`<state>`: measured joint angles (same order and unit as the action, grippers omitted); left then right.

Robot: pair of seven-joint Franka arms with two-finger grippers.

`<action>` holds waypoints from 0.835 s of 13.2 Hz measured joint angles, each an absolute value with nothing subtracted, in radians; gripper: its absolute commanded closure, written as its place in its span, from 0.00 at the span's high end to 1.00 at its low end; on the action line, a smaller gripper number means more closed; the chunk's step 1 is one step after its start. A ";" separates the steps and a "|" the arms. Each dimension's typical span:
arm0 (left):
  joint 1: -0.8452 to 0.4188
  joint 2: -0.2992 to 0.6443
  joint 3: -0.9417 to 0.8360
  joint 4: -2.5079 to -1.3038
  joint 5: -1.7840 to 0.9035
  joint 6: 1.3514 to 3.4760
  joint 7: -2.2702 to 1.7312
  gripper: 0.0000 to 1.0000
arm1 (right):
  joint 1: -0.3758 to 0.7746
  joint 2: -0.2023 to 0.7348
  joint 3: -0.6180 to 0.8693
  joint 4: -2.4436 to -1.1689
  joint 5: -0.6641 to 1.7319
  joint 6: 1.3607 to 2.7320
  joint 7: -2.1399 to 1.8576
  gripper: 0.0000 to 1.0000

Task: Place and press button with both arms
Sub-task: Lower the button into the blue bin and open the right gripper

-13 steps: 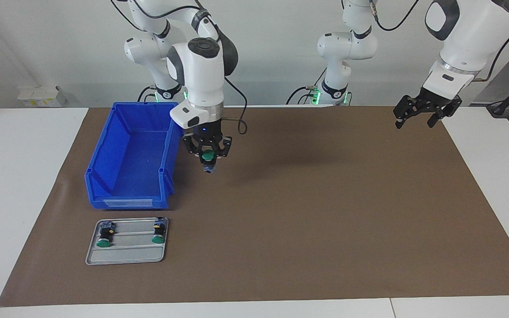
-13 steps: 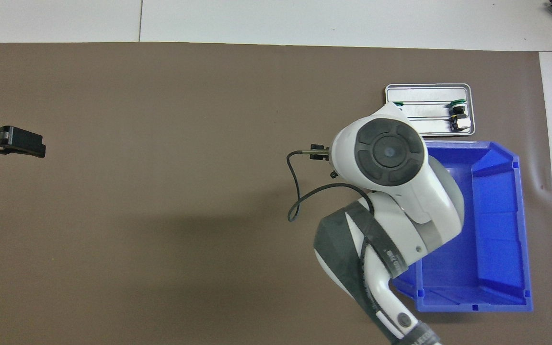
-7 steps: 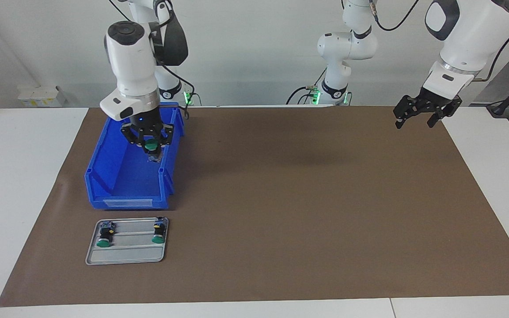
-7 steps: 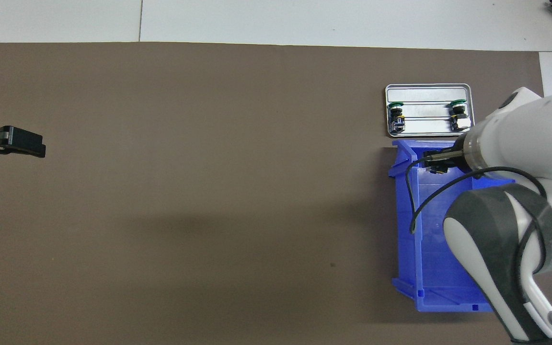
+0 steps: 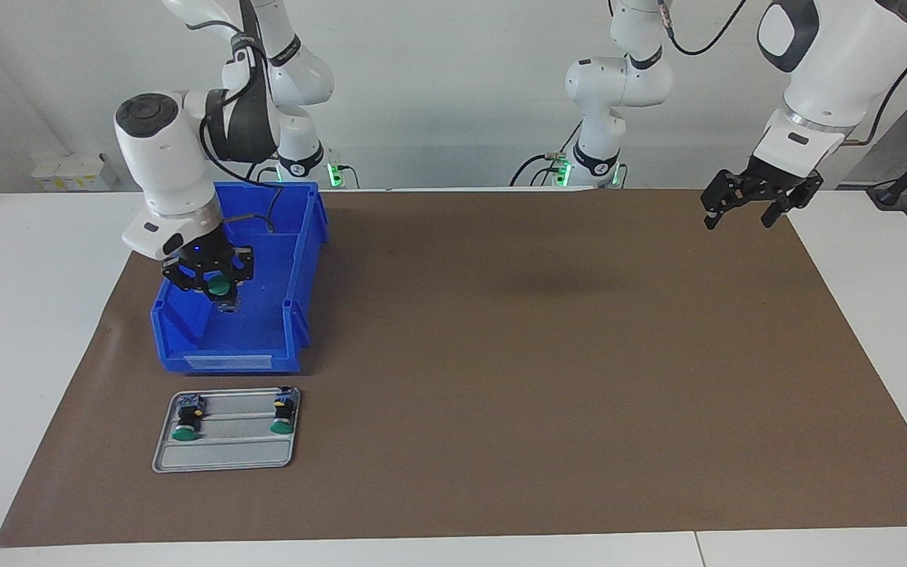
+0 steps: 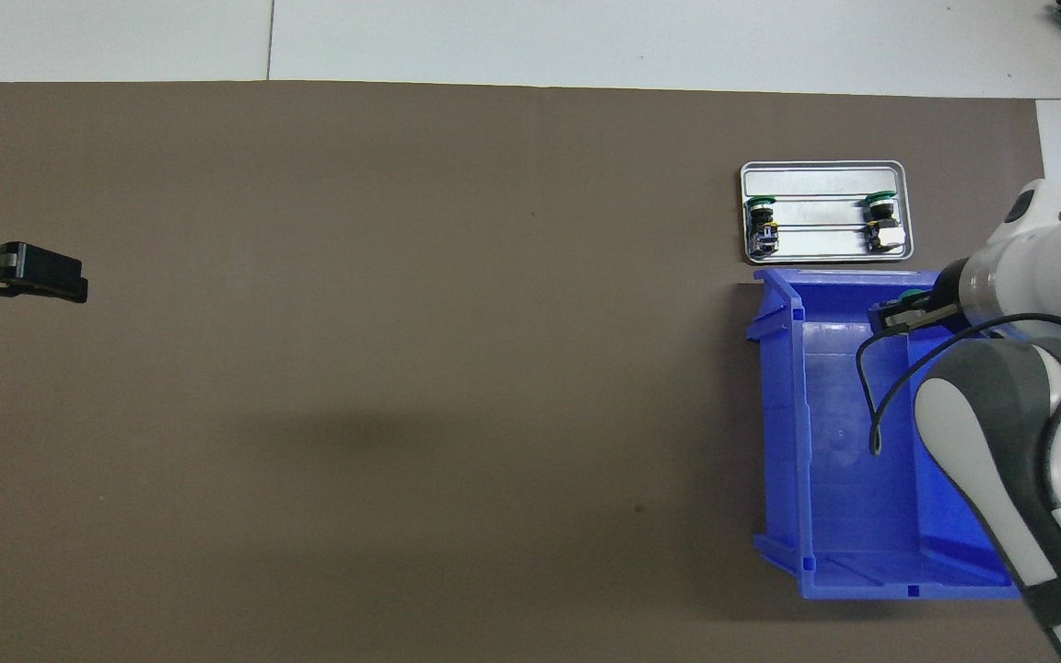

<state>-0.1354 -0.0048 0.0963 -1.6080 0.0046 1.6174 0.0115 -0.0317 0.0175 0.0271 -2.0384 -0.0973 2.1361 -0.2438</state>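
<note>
My right gripper [image 5: 221, 296] is shut on a green-capped button [image 5: 220, 287] and hangs over the inside of the blue bin [image 5: 296, 268], cap facing away from the robots. In the overhead view the right gripper [image 6: 899, 311] shows under the arm's white wrist, with a bit of the green cap [image 6: 910, 296] showing. Two more buttons [image 5: 185, 421] [image 5: 283, 416] lie on the grey tray [image 5: 225, 455]. My left gripper [image 5: 741, 211] waits open in the air over the mat's corner at the left arm's end; the overhead view also shows the left gripper [image 6: 52, 276].
The blue bin [image 6: 779, 442] stands at the right arm's end of the brown mat [image 5: 540, 378]. The grey tray [image 6: 821, 172] lies just farther from the robots than the bin. White table shows around the mat.
The right arm has swung with the button from over the mat beside the bin to over the bin's inside, toward the right arm's end. The left arm has not moved.
</note>
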 measured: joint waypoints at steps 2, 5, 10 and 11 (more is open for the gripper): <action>-0.135 -0.005 0.096 -1.608 0.005 1.617 0.011 1.00 | -0.034 0.065 0.027 -2.053 -0.097 2.199 -0.248 0.00; -0.135 -0.005 0.096 -1.608 0.005 1.617 0.011 1.00 | -0.033 0.108 0.029 -2.102 -0.097 2.318 -0.248 0.00; -0.135 -0.005 0.096 -1.608 0.005 1.617 0.011 1.00 | -0.038 0.119 0.029 -2.213 -0.097 2.472 -0.279 0.00; -0.135 -0.005 0.096 -1.608 0.005 1.617 0.011 1.00 | -0.043 0.120 0.029 -2.223 -0.097 2.481 -0.281 0.13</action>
